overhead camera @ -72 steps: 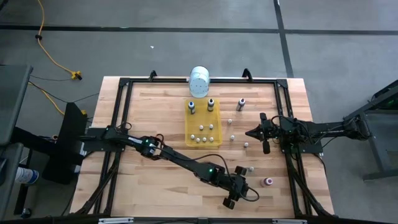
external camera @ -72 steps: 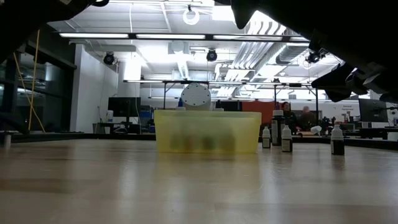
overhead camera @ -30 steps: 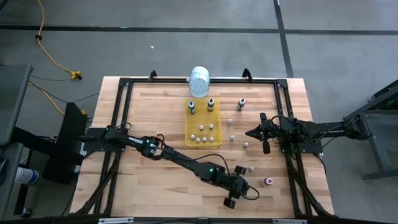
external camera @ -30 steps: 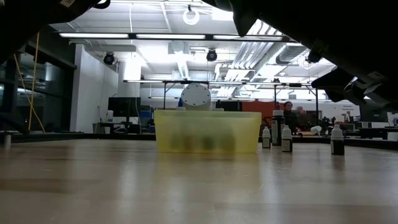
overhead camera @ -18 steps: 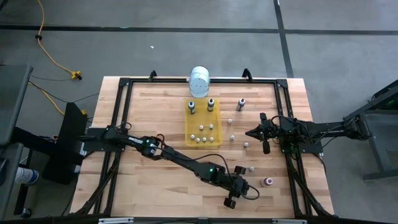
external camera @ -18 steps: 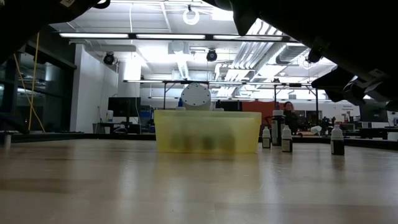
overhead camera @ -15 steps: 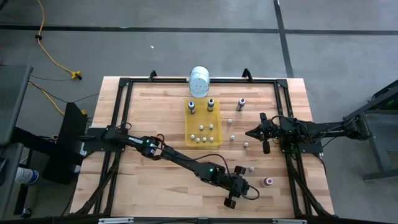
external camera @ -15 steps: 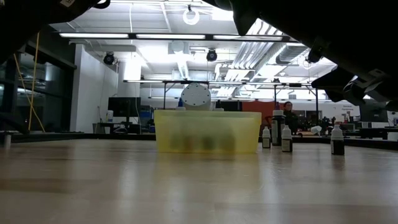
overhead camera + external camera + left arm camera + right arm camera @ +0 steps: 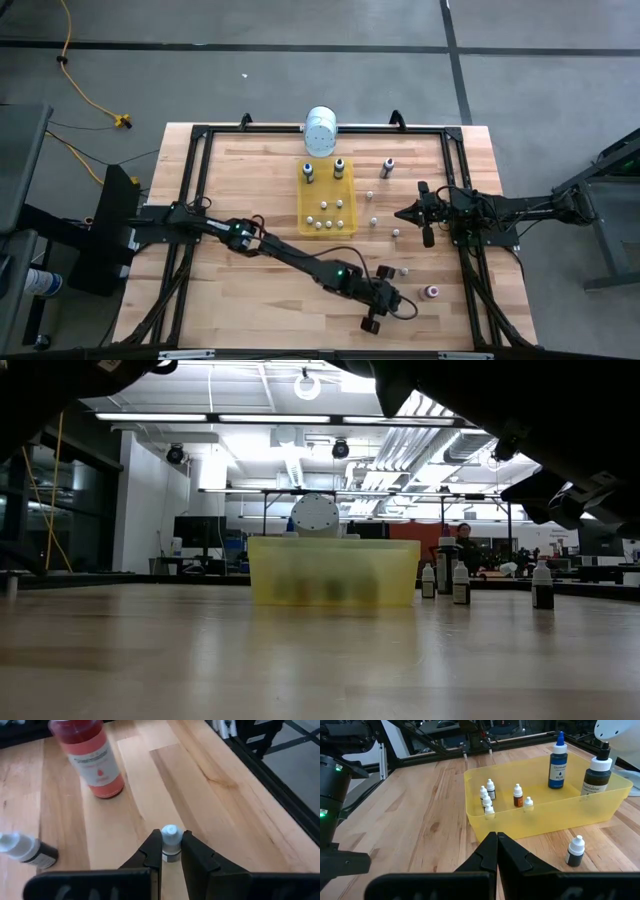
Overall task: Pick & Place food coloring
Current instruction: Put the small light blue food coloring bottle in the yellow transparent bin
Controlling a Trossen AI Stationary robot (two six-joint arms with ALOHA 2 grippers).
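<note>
Left gripper [image 9: 169, 851] jaws closed in, wood table [image 9: 250, 300], lit workshop behind.

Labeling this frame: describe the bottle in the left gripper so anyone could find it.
On the wooden table, go to the near right corner, away from the yellow tray. The left gripper is shut on a tiny white-capped bottle standing upright there. Unlike the larger red bottle and the dark bottle standing upright nearby, it sits between the fingers.

Wooden table [image 9: 240, 290]: yellow tray [image 9: 309, 205], food coloring [image 9: 432, 292].
</note>
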